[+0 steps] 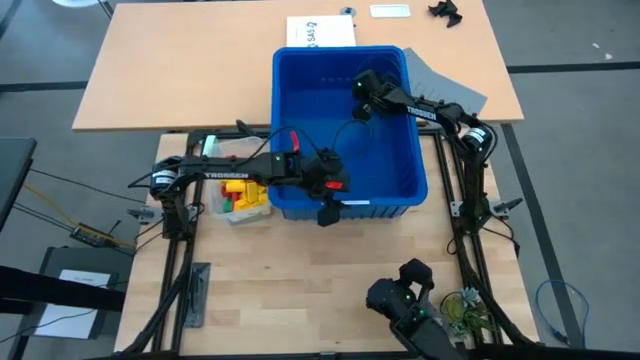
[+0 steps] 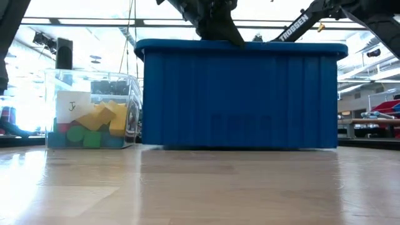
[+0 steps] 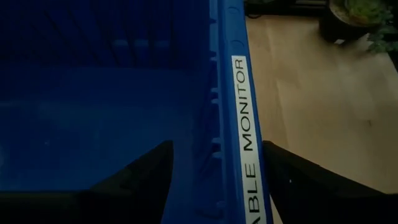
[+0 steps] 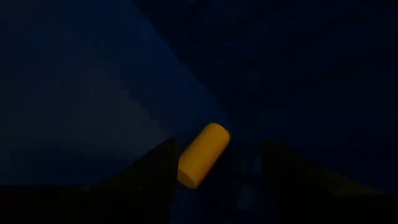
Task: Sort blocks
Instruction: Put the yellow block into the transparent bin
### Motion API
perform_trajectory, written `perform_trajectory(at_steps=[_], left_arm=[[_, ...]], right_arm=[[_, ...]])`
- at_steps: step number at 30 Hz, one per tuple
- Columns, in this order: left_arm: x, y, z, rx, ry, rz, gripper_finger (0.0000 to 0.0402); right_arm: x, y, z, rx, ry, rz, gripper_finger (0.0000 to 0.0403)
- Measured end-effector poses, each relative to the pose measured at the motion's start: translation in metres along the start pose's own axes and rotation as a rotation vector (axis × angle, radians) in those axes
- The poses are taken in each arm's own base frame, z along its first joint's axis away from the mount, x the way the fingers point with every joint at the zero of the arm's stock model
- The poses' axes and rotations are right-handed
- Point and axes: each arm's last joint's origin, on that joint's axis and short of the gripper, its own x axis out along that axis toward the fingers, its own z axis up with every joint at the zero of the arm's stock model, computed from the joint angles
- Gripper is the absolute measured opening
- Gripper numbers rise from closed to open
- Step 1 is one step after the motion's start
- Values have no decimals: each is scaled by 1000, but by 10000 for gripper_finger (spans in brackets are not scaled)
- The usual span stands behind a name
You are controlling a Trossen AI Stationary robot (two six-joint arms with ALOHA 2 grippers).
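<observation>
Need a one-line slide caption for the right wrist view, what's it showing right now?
Right gripper inside the dark blue bin, fingers straddling a yellow cylindrical block.
</observation>
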Motion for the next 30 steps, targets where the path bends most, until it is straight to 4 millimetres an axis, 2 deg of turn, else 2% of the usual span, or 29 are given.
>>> perform_trajectory(at_steps=[4, 8, 21, 30], left_arm=[[-10, 1, 7, 19, 17, 39, 247], [-11, 2, 5, 45, 43, 85, 247], [-27, 7, 11, 71, 4, 197, 247], [-49, 15, 19, 181, -27, 384, 247]], right_arm=[[15, 0, -9, -72, 56, -15, 227], [25, -1, -16, -176, 106, -13, 227], [27, -3, -18, -689, 112, 25, 227], [23, 6, -18, -717, 61, 133, 227]])
